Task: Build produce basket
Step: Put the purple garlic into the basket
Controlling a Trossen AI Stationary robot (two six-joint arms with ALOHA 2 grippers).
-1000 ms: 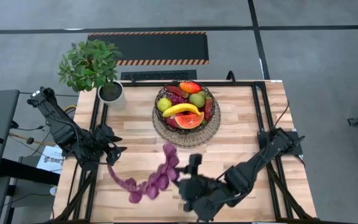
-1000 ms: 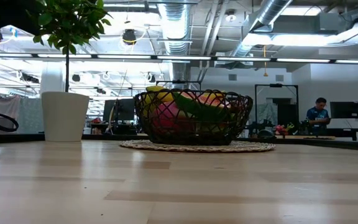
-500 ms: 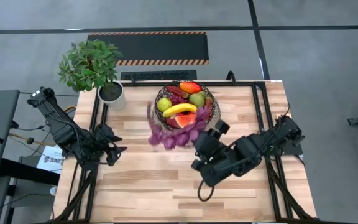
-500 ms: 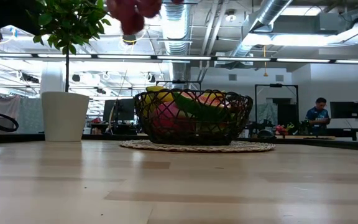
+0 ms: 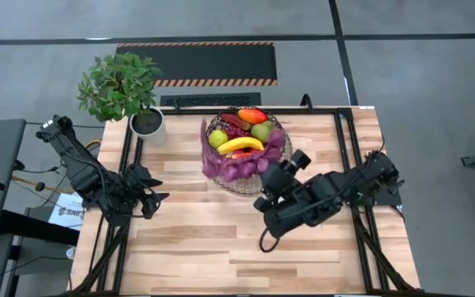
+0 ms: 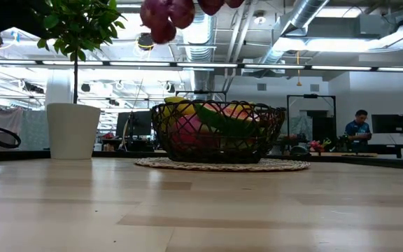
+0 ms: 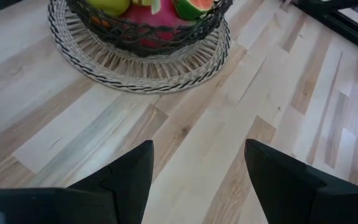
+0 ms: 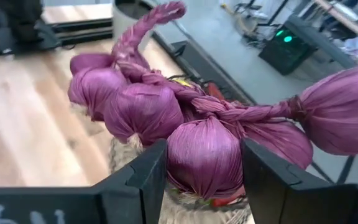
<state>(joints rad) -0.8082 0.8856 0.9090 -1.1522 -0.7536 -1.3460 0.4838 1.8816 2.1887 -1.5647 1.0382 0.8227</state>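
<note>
Purple braided string of papery onion-like bulbs (image 8: 204,134) hangs over dark wire-mesh basket (image 5: 221,183) w/ fruit, right gripper (image 8: 204,177) clamped on one bulb; prob. light, floppy, swingy, so grip mid-braid; left gripper (image 7: 197,165) idle, fingers apart.

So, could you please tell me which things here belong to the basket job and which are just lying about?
Belonging to the job:
- basket
- produce inside it
- purple string, held above the basket by the right gripper

Just lying about:
- potted plant
- left gripper, waiting open at the table's left edge
</note>
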